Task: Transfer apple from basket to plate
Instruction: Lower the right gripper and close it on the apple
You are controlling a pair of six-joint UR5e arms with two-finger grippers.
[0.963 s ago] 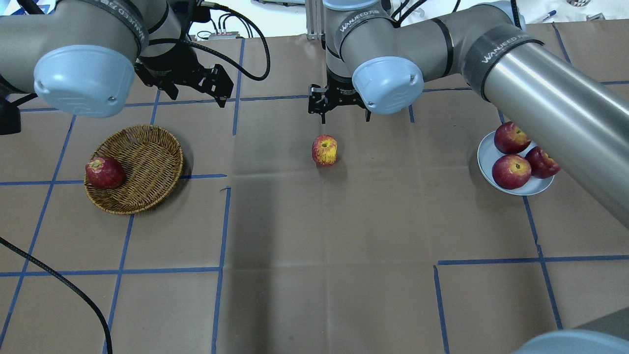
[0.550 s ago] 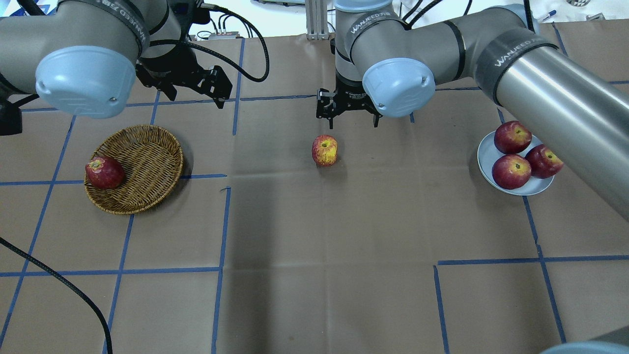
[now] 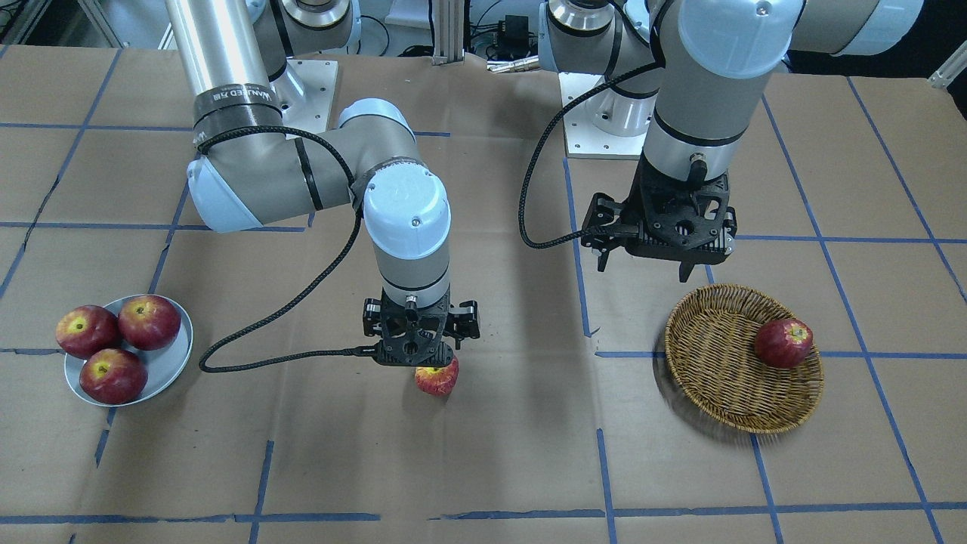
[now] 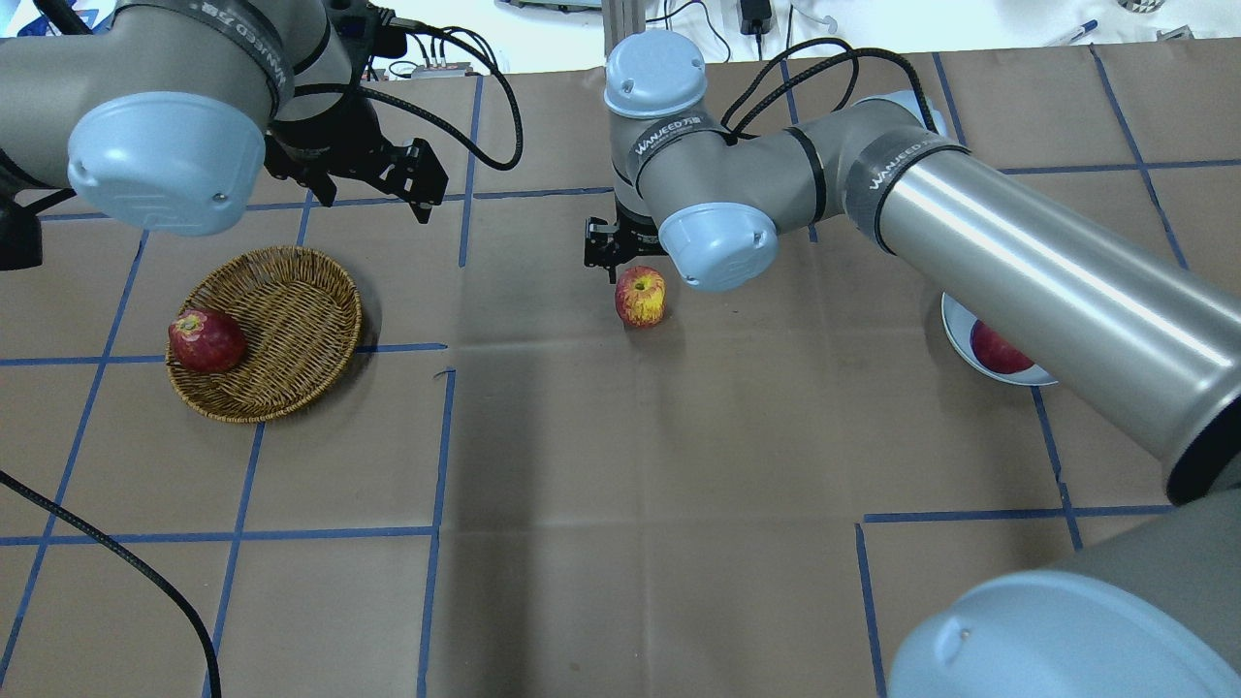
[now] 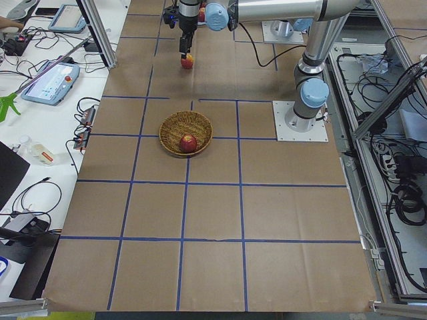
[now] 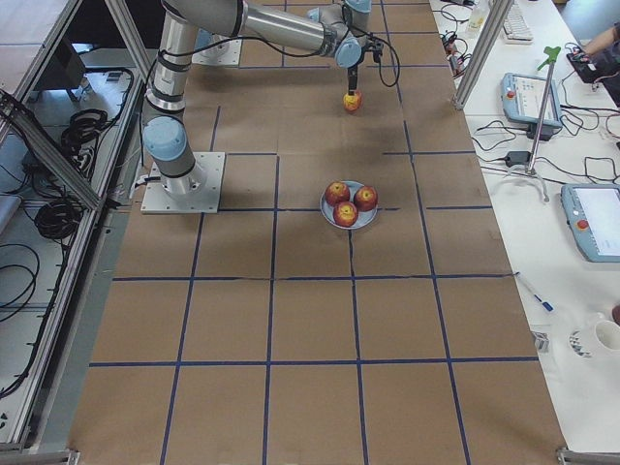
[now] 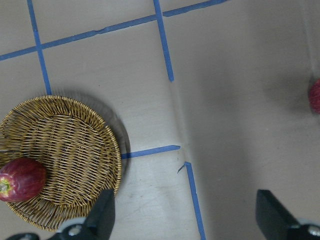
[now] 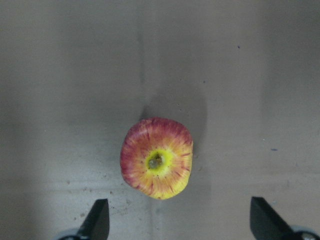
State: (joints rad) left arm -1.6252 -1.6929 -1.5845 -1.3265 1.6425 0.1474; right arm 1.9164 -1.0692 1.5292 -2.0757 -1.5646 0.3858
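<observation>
The apple (image 4: 640, 296), light red streaked with yellow, stands on the brown table between basket and plate; it also shows in the right wrist view (image 8: 156, 158) and the front view (image 3: 438, 379). My right gripper (image 3: 419, 357) hangs open straight above it, one finger (image 8: 97, 222) on each side and not touching. The wicker basket (image 4: 291, 320) sits at the left and holds one dark red apple (image 4: 206, 339). My left gripper (image 4: 393, 179) is open and empty, above the table behind the basket. The grey-blue plate (image 3: 169, 363) holds three dark red apples (image 3: 113, 375).
In the overhead view my right arm covers most of the plate (image 4: 955, 325). Blue tape lines (image 4: 441, 436) cross the brown table. A black cable (image 3: 287, 302) loops from the right wrist back up to the arm.
My right gripper has come forward and down over the streaked apple. Its arm now hides most of the plate in the overhead view. The left gripper has barely shifted.
</observation>
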